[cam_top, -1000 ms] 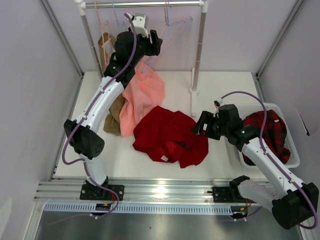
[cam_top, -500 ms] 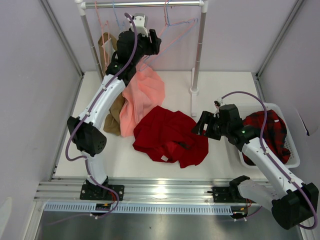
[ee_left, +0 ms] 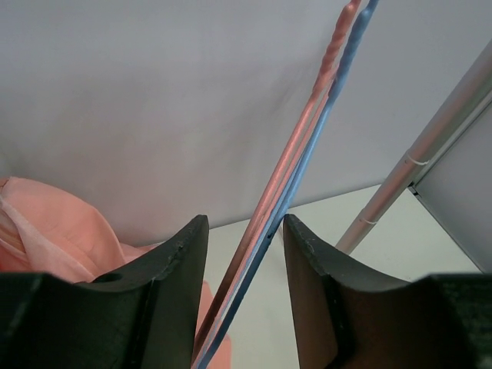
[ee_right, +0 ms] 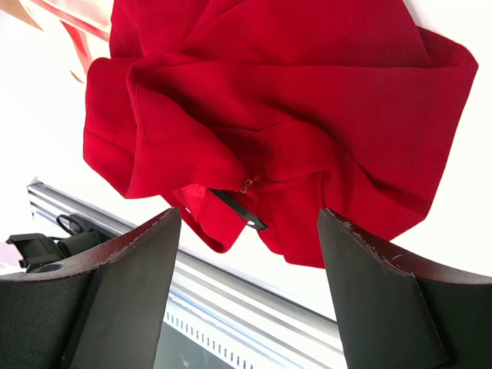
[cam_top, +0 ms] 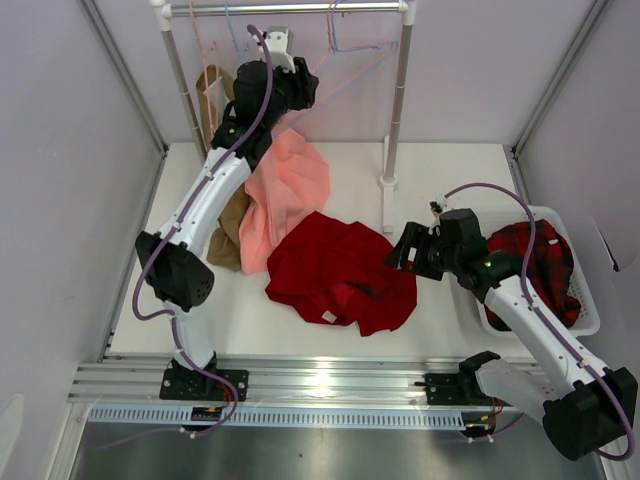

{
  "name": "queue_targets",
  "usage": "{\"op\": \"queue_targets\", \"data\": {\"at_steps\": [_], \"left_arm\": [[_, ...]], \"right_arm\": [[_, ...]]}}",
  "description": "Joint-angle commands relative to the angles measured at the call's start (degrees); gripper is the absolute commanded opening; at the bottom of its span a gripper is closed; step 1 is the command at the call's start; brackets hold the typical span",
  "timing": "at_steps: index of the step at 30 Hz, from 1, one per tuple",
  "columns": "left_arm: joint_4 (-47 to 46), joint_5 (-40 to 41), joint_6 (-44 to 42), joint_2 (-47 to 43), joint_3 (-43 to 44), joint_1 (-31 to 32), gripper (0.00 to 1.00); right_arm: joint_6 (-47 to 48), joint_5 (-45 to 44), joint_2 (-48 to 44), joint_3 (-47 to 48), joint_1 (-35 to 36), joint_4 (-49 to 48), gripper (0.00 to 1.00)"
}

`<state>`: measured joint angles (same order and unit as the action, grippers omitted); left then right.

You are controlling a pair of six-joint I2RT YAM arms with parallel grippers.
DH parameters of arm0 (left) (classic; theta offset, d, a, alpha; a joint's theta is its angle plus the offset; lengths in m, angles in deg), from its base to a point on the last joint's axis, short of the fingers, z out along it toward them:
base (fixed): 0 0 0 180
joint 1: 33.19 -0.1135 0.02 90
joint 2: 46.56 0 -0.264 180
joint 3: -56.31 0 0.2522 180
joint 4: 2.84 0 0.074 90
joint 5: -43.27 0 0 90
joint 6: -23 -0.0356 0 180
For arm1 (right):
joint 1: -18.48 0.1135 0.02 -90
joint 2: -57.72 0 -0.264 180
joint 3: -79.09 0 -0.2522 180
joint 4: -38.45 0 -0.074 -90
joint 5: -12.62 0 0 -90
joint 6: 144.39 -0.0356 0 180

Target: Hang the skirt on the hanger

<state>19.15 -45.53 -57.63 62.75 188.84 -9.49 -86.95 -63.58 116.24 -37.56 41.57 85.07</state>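
White table (cam_top: 450, 172), grey walls (cam_top: 480, 70) — left gripper (ee_left: 244, 223) loose around hanger (ee_left: 302, 127), right gripper (ee_right: 247, 215) wide over skirt (ee_right: 292, 92)

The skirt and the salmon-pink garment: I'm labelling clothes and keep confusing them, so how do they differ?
The skirt is dark red; the salmon-pink garment is pale orange-pink. The skirt lies in a wide crumpled heap, while the salmon-pink garment runs long and narrow toward the rack. The skirt shows a small white label at its near edge; the salmon-pink garment shows none. Both are plain, creased cloth, and their edges meet.
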Motion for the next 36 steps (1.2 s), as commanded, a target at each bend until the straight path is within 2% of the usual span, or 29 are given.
{"op": "queue_targets", "data": {"at_steps": [1, 7, 14, 19, 21, 23, 24, 25, 27, 28, 32, 36], "left_arm": [[-2.1, -2.3, 1.4, -1.3, 1.6, -0.9, 0.49], [-2.2, -4.2, 1.9, -2.3, 1.3, -0.9, 0.31], [-3.4, -7.0, 3.4, -4.5, -1.9, -0.8, 0.02], [-4.3, -9.2, 4.7, -5.6, -3.6, -0.5, 0.0], [-3.9, -12.5, 4.2, -4.9, -2.5, 0.1, 0.0], [-2.3, -13.8, 3.1, -4.5, -0.9, 1.2, 0.07], [-2.1, -13.1, 2.3, -4.4, -0.6, 1.4, 0.16], [-2.1, -12.2, 2.1, -5.0, -0.9, 1.6, 0.31], [-4.3, -11.3, 2.3, -6.3, -3.9, 1.7, 0.38], [-5.1, -10.8, 2.3, -7.8, -4.5, 1.7, 0.5], [-9.1, -7.9, 2.1, -11.1, -9.2, 1.6, 0.6], [-12.0, -3.0, 2.5, -13.4, -11.4, 1.2, 0.63]], "right_arm": [[0.9, 0.5, -1.2, 0.1, -0.3, 0.1, 0.78], [0.9, 0.5, -1.2, 0.0, -0.4, 0.0, 0.78], [0.8, 0.7, -1.3, -0.5, -0.5, 0.0, 0.78], [0.8, 0.8, -1.2, -0.4, -0.6, -0.3, 0.78], [0.7, 0.9, -1.2, -0.4, -0.6, -0.3, 0.78], [0.7, 0.8, -1.0, -0.3, -0.6, -0.3, 0.78], [0.7, 0.8, -1.2, -0.4, -0.6, -0.3, 0.78], [0.7, 0.9, -1.2, -0.4, -0.6, -0.3, 0.78], [0.7, 0.8, -1.4, -0.4, -0.6, -0.1, 0.78], [0.7, 0.7, -1.6, -0.4, -0.6, 0.0, 0.78], [0.7, 0.7, -1.5, -0.5, -0.6, -0.1, 0.78], [0.7, 0.9, -1.4, -0.3, -0.6, -0.2, 0.78]]}}
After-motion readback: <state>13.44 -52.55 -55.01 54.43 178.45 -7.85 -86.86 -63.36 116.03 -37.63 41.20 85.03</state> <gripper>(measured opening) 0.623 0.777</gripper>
